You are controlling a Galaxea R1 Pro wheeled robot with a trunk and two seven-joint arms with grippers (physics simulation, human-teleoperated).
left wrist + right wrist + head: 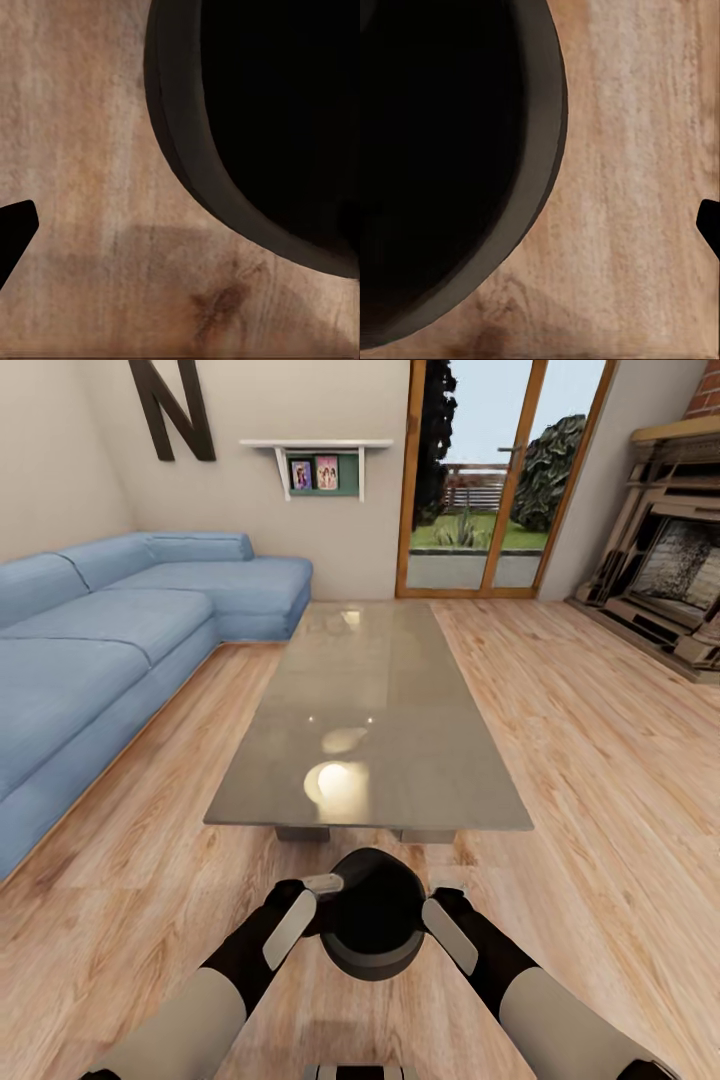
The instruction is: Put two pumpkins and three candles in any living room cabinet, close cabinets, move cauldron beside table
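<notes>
The cauldron (372,925) sits between the two arms, low over the plank floor (600,760) and just short of the near end of the worktop (380,760); whether it rests on the boards or hangs a little above them cannot be told from the head view. It is a round black pot with a wide dark mouth, a thick grey-brown rim and a bulging belly; it looks rigid and, by its wall thickness, probably fairly heavy for its size, not fragile; its smooth curved flanks would likely slip from a one-sided pinch, so a two-sided hold at the rim or just under it seems the safest place.

The left gripper (300,920) flanks the pot's left side and the right gripper (445,930) its right, each close against the belly; contact on the left looks likely but is not certain. In the left wrist view the rim (187,150) curves past with one dark fingertip (15,229) out over the floor, and in the right wrist view a fingertip (709,225) stands likewise well off the rim (544,172); so the fingers appear spread wide and straddle the pot's side, the pot held by the right gripper.

Beyond, the worktop is glossy grey; the blue sofa (110,650) lies left, the glass door (495,480) ahead, the fireplace (670,580) right.
</notes>
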